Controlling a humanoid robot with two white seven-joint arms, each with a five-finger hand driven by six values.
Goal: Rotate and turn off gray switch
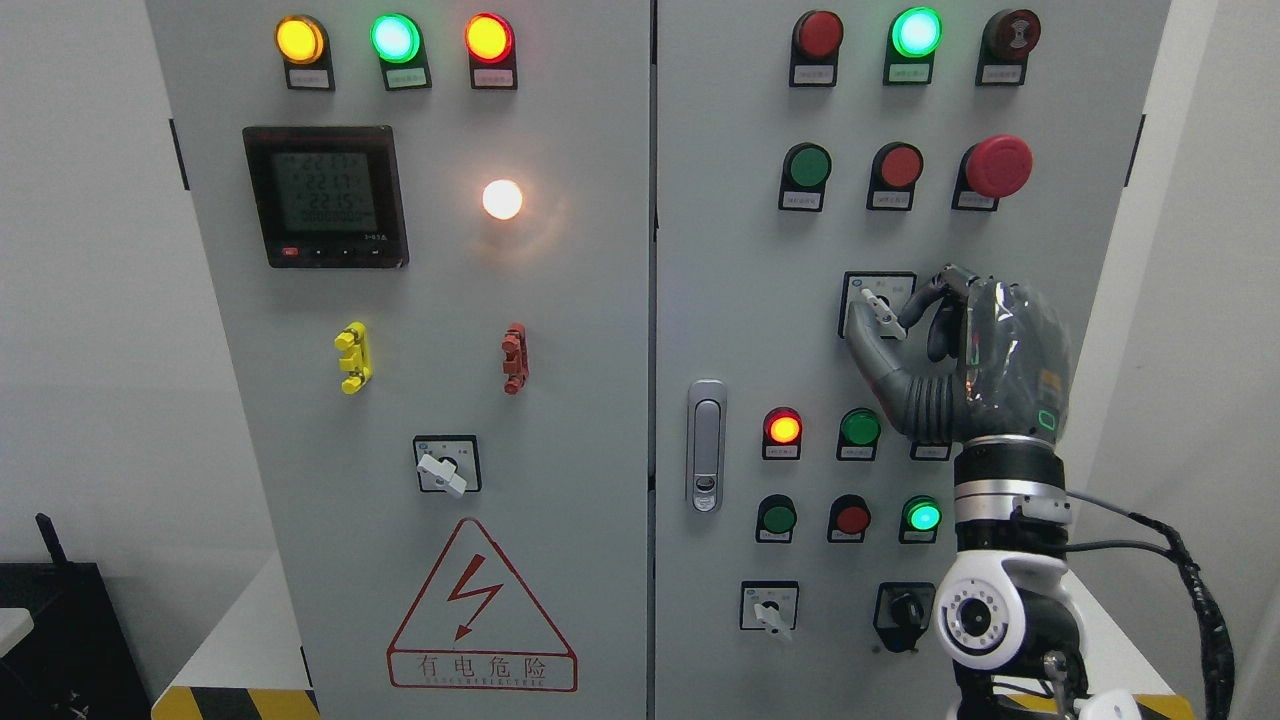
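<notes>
The white wrist joint (pixel 1005 615) of the right arm is seen nearest the camera, at the lower right, with black cables (pixel 1190 590) looped off to its side. Above it, the right hand (pixel 960 350) is raised against the right-hand door of a gray electrical cabinet (pixel 700 250), its thumb and a finger pinched onto the gray switch (pixel 880 308). The switch is set in a black-framed plate in the middle of that door, under a row made up of a green button (pixel 807 167), a red button (pixel 899 167) and a large red mushroom button (pixel 997 166); its pale lever is tilted, with the upper end toward the left. Below the switch, a lit red lamp (pixel 783 428) and a green button (pixel 859 428) are seen, and a metal door handle (pixel 706 445) is mounted near the seam between the doors. On the left door, a digital meter (pixel 325 195) is fitted beside a glowing white lamp (pixel 502 199), and a red-bordered warning triangle (pixel 482 610) is fixed near the bottom. A second rotary switch (pixel 446 467) is placed just above that triangle.
</notes>
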